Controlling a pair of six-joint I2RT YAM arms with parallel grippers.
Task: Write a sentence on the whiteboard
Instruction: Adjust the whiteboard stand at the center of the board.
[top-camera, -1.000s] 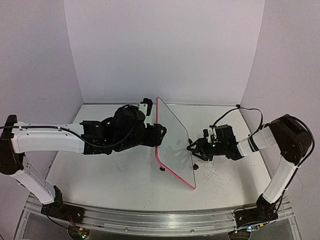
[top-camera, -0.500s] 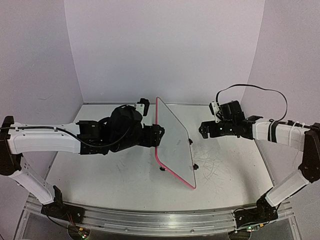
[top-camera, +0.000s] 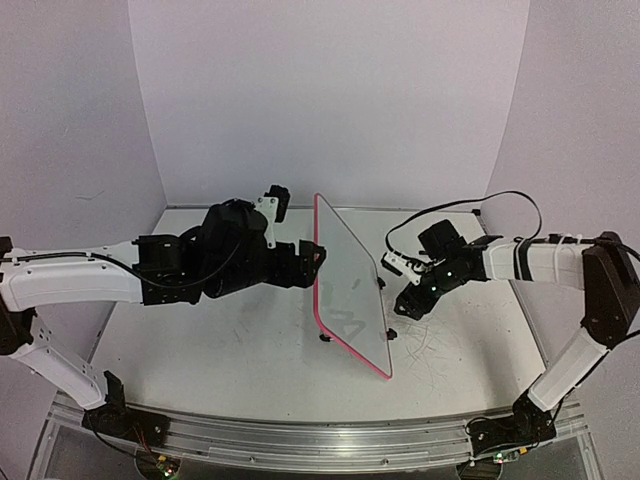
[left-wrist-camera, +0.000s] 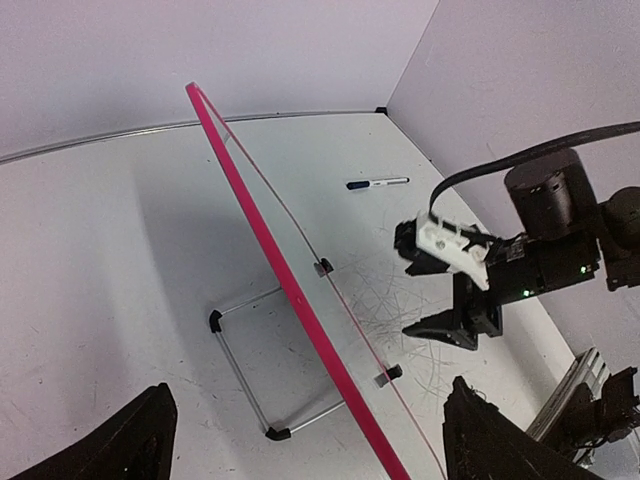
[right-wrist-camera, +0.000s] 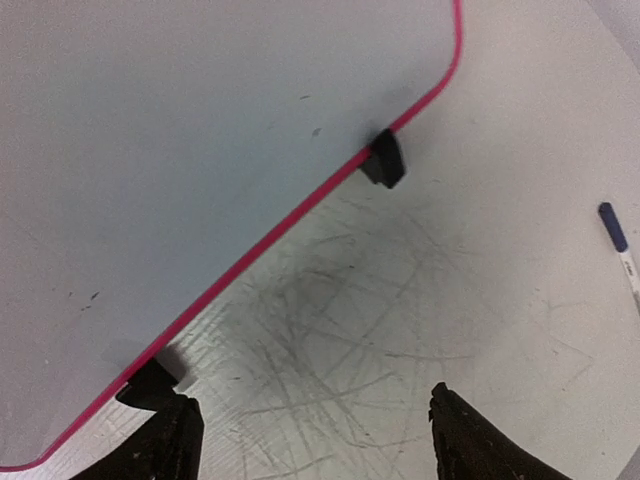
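From above and behind the arms, our top camera looks down from far off on the whole table (top-camera: 200, 345), with the whiteboard (top-camera: 350, 285) at its middle. Our left wrist camera sits behind the board's edge and faces across it toward the right fingers (left-wrist-camera: 445, 328), with the left fingers (left-wrist-camera: 130, 440) in its bottom corners. Our right wrist camera looks down from close by on the board's lower corner. Both wrist views share the board, the scratched table and the marker (left-wrist-camera: 377, 183).
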